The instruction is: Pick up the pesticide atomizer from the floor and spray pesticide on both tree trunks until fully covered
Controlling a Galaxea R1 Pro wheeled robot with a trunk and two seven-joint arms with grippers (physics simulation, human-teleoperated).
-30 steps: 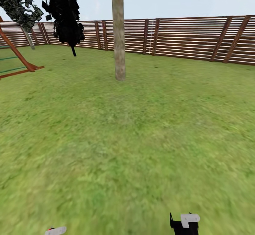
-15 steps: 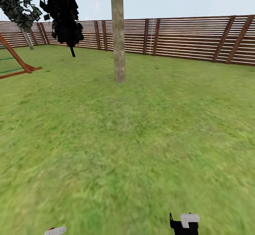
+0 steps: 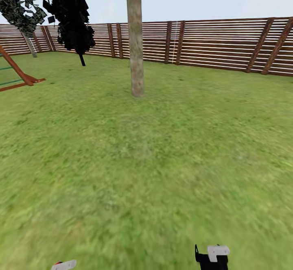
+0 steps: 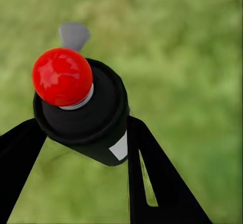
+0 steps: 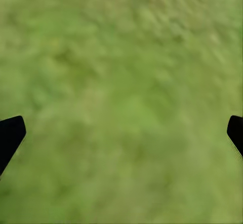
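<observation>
One tall tree trunk [image 3: 136, 42], smooth and mottled grey-beige, rises from the lawn straight ahead in the head view. A second, leaning grey trunk [image 3: 29, 44] with dark leaves stands far off at the left by the fence. My left gripper [image 4: 83, 133] is shut on the pesticide atomizer [image 4: 86, 112], a dark bottle with a red ball top, a grey nozzle and a small white label. The atomizer's top [image 3: 64, 265] peeks in at the head view's bottom edge. Over bare grass my right gripper [image 5: 121, 133] is open and holds nothing; it is also at the bottom edge [image 3: 211, 257].
A brown slat fence [image 3: 211, 44] rings the lawn behind the trees. A narrow black cypress-like tree [image 3: 71, 13] stands back left. A wooden play frame [image 3: 18, 72] reaches in from the left edge. Open grass [image 3: 146, 160] lies between me and the near trunk.
The whole head view has shifted: the near trunk's base sits slightly lower and closer, and the play frame has slid left. Both grippers keep their places in the picture.
</observation>
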